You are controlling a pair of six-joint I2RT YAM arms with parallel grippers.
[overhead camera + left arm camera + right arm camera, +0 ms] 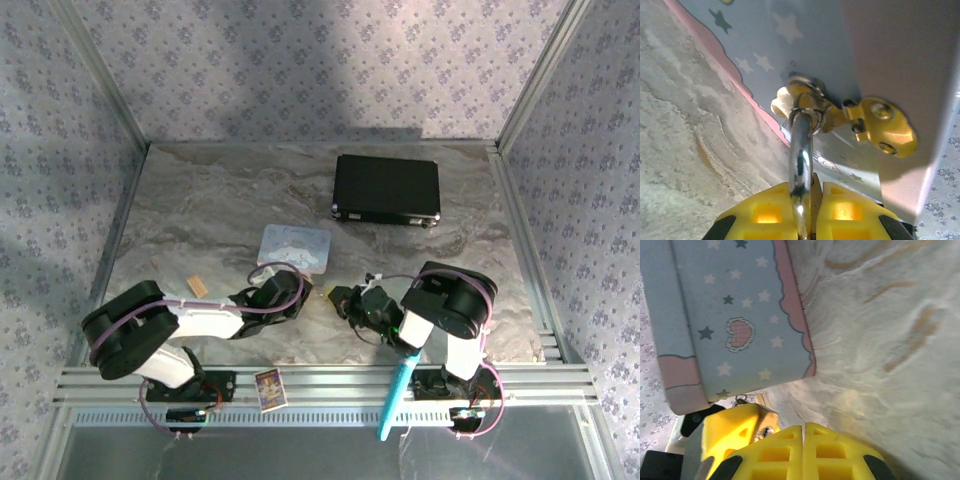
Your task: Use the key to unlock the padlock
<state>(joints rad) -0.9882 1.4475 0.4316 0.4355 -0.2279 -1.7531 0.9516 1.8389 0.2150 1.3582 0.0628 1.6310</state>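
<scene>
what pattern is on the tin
Pale blue tin with stars, a heart, pink scalloped edge; best in right wrist view.

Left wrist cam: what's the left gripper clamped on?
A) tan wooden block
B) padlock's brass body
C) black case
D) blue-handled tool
B: the left gripper is shut on the brass body of the padlock, whose silver shackle loops through the gold hasp on the pastel tin.

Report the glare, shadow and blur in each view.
Top external: slanting bands of light and shadow cross the back wall. Left wrist: glare streaks the padlock along its silver shackle, and the left fingers glow. Right wrist: the table looks washed out and soft; the tin is sharper.
</scene>
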